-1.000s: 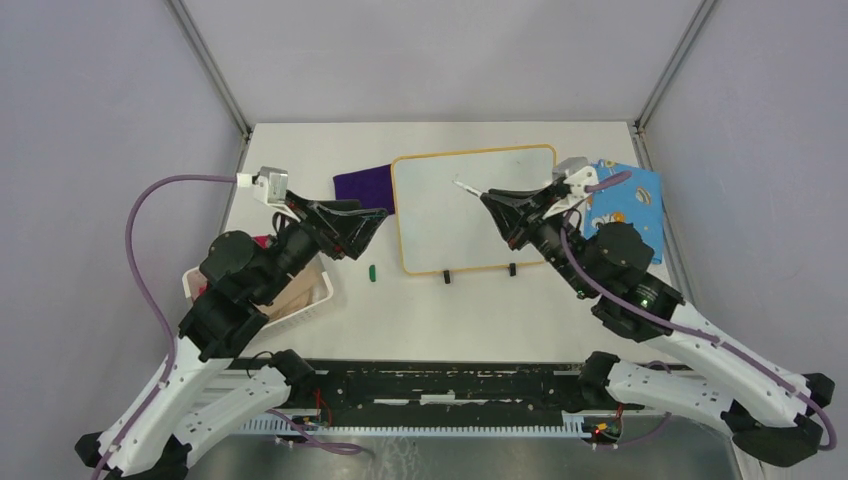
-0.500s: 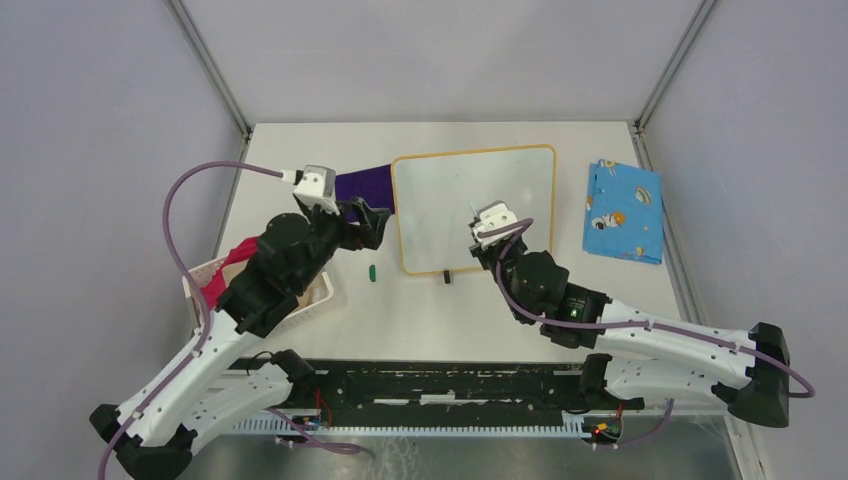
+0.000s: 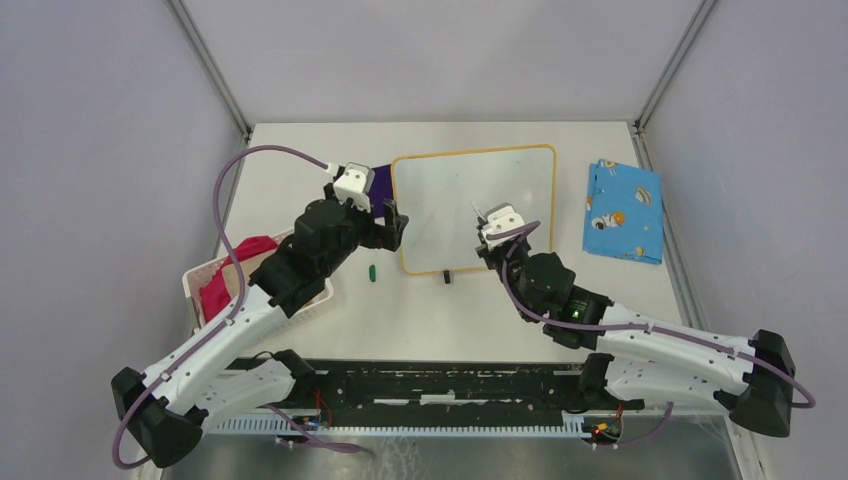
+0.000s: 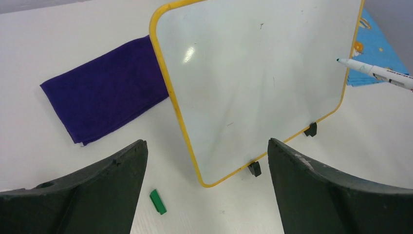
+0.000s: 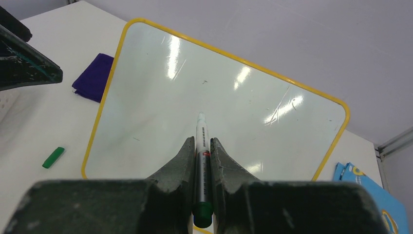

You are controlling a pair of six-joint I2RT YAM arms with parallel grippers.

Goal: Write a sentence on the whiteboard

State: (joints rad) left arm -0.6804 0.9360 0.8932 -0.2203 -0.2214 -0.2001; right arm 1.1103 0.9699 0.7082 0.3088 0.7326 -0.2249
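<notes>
Left tool (image 4: 205, 142) neared one whiteboard (image 3: 470, 200); one marker (image 5: 200, 132).

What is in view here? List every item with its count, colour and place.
Rounded white whiteboard with orange-yellow frame: one, blank, centre of the table.
Folded purple cloth: one, left of the whiteboard.
Blue patterned cloth: one, right of the whiteboard.
Small green marker cap: one, near the board's front left corner.
White plastic basket: one, front left.
Red cloth: one, in the basket.
White marker with green end: one, pointing at the board.
Left tool: black, open, at the board's left edge.
Right tool: black, shut on the marker.
</notes>
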